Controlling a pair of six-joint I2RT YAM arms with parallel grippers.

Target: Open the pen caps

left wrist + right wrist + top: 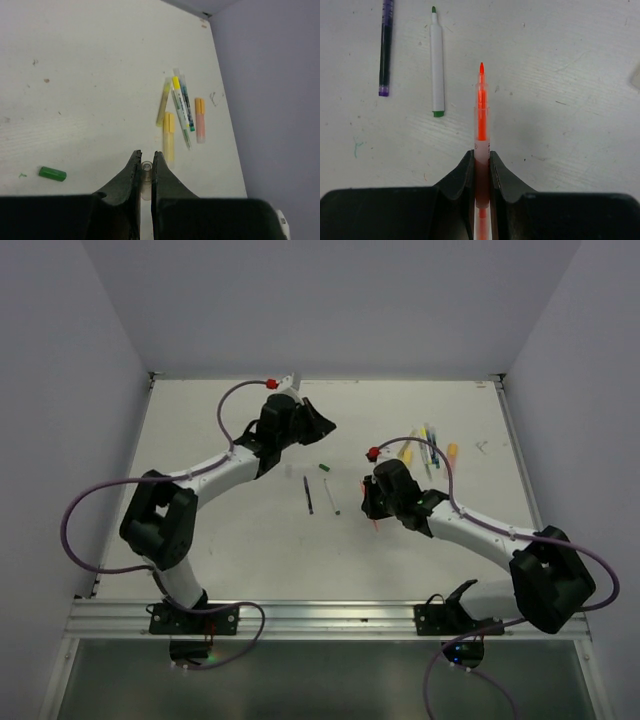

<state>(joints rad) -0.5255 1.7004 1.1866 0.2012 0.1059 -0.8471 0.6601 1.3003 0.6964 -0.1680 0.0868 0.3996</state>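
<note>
Pinching a clear pale cap [146, 175] btwn its fingers, the left gripper [146, 156] has its jaws pressed tight on that cap, over the bench [250, 550] toward the far edge, about mid-width. No pen barrel is attached to the cap.

A loose green cap [52, 173] lies flat near the bench centre, apart from everything else. Just nearer the front edge lie two barrels side by side, not touching: a dark pen [385, 47] w/ purple ends, tip state unclear, and a white pen [437, 65] w/ its green tip bare and a green end plug.

Right of those, the right gripper [480, 155] is clamped on an orange-red highlighter [481, 115], jaws closed around the barrel. Its pointed tip is exposed, cap off, held just above the surface.

Toward the far right corner a cluster of pens [180, 107] lies close together, roughly parallel: an olive one, a yellow highlighter [169, 136], a white one w/ yellow cap, a teal one, and, slightly apart on the right, an orange highlighter [200, 120]. Yellow and orange caps look seated.
</note>
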